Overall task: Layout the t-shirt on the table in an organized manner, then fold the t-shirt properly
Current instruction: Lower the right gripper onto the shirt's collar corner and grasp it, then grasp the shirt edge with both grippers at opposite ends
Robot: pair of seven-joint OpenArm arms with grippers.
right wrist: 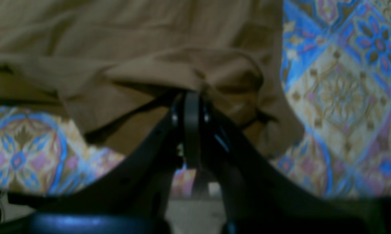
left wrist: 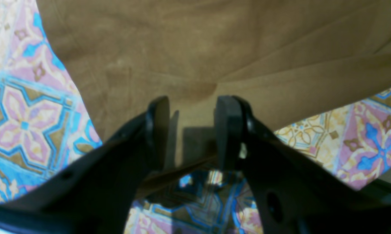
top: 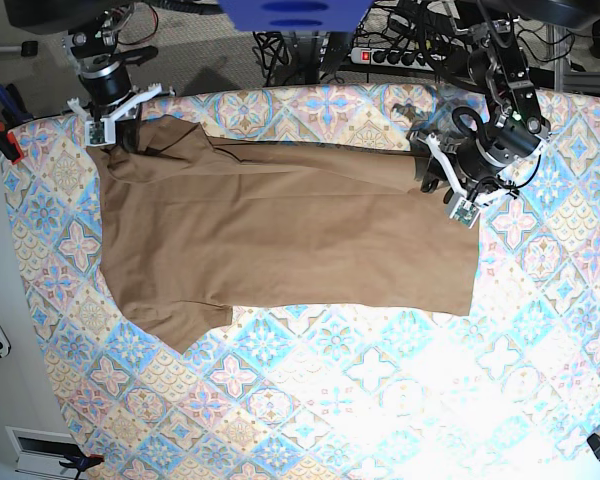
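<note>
T-shirt (top: pixel 280 230): plain tan-brown, spread nearly flat across the far half of the table (top: pixel 310 400); sleeves toward the base view's left, hem toward its right.
Right gripper (right wrist: pixel 191 97): at the far-left sleeve corner; jaws pressed together, pinching a bunched fold of the shirt fabric.
Left gripper (left wrist: pixel 191 107): at the far hem corner on the base view's right; jaws parted moderately, straddling the shirt's edge, fabric lying between and beneath the fingers (left wrist: pixel 226 130), not clamped.
Table: covered in pastel blue, pink and cream tile-pattern cloth.
</note>
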